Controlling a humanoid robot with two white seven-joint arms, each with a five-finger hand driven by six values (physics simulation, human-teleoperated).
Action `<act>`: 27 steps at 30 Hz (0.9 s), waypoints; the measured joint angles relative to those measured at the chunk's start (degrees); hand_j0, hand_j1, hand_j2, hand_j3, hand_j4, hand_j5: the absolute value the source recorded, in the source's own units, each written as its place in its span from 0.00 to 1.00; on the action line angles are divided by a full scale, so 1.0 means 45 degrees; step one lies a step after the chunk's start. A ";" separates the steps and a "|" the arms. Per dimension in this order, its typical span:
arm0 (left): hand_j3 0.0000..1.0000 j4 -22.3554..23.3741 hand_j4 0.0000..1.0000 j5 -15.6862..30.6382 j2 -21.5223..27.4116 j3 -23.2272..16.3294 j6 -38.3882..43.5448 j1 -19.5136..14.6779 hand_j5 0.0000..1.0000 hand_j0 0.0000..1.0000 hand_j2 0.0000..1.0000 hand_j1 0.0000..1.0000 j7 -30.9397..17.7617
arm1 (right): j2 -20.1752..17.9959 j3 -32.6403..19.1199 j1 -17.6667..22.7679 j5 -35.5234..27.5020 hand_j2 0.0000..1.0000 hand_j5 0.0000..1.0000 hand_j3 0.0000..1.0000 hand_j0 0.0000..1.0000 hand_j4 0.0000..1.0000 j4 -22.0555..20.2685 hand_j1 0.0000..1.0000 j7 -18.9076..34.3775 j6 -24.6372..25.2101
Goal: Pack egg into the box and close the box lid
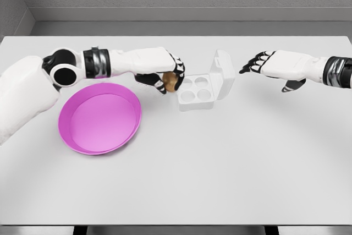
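Note:
A white egg box (197,91) sits open near the table's middle, its four cups empty and its lid (224,74) raised on the right side. My left hand (165,80) hovers just left of the box, shut on a brown egg (171,82) that shows between the fingers. To the right of the lid, my right hand (254,63) floats above the table with its fingers spread, holding nothing and a short gap away from the lid.
A shallow magenta bowl (100,117) lies on the table to the left of the box, under my left forearm. The white table (220,163) stretches toward the front edge; a grey wall runs behind it.

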 measured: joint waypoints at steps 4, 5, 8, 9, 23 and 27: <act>0.29 0.1699 0.29 -0.0061 -0.1432 0.0006 0.0002 -0.0020 0.29 0.29 0.29 0.29 -0.0062 | -0.0003 -0.0004 -0.0019 0.0000 1.00 1.00 1.00 1.00 1.00 -0.0003 1.00 0.0000 0.0000; 0.29 0.2163 0.29 -0.0099 -0.1673 0.0008 0.0002 -0.0098 0.29 0.29 0.29 0.29 -0.0073 | -0.0003 -0.0004 0.0000 0.0000 1.00 1.00 1.00 1.00 1.00 -0.0003 1.00 0.0000 0.0000; 0.30 0.3064 0.30 -0.0200 -0.2074 0.0012 -0.0005 -0.0137 0.30 0.30 0.30 0.30 -0.0091 | -0.0003 -0.0004 0.0000 -0.0001 1.00 1.00 1.00 1.00 1.00 -0.0004 1.00 0.0000 0.0000; 0.31 0.3215 0.31 -0.0208 -0.2142 0.0012 -0.0002 -0.0137 0.31 0.31 0.31 0.31 -0.0092 | -0.0003 -0.0004 -0.0019 -0.0001 1.00 1.00 1.00 1.00 1.00 -0.0004 1.00 0.0000 0.0000; 0.54 0.3497 0.54 -0.0250 -0.2298 -0.0040 0.0011 -0.0117 0.54 0.54 0.54 0.54 -0.0085 | -0.0003 0.0000 -0.0019 -0.0001 1.00 1.00 1.00 1.00 1.00 -0.0005 1.00 0.0000 0.0000; 0.57 0.3497 0.57 -0.0250 -0.2298 -0.0048 0.0011 -0.0078 0.57 0.57 0.57 0.57 -0.0072 | -0.0011 0.0000 0.0000 -0.0002 1.00 1.00 1.00 1.00 1.00 -0.0015 1.00 0.0000 0.0000</act>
